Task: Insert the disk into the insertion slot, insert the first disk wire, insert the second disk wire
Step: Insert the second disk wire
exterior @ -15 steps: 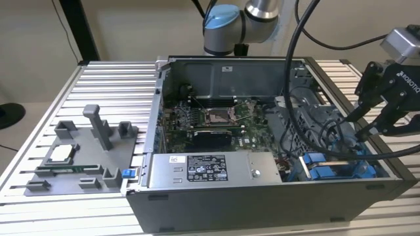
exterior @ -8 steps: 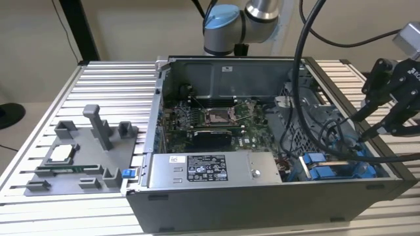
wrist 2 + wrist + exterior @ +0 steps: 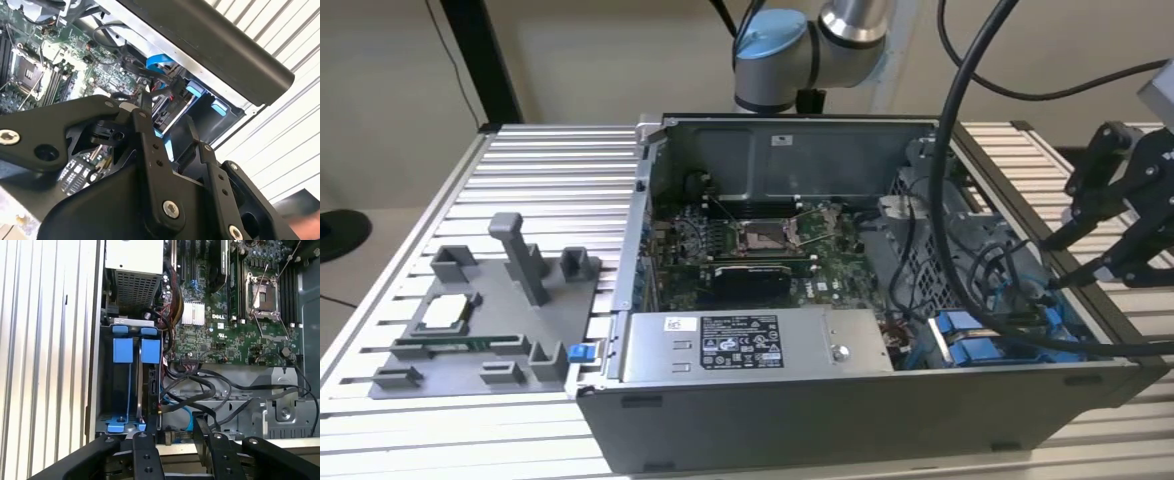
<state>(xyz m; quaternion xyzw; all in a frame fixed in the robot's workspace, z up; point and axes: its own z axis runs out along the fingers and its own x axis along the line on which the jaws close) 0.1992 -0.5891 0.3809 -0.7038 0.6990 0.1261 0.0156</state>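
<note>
The open computer case lies on the slatted table. The insertion slot, a grey metal bay with blue tabs, sits in the case corner beside the power supply. The disk stands on edge inside the slot, its dark connector side facing the loose wires. A blue flat wire and black wires lie loose just beside that connector. My gripper hovers over the case rim by the slot, open, with nothing between its fingers. In the exterior view the gripper hangs at the case's right side.
A labelled grey power-supply box fills the case's near edge. The motherboard lies in the middle. Thick black cables loop across the case's right side. A grey fixture tray rests on the table at the exterior view's left.
</note>
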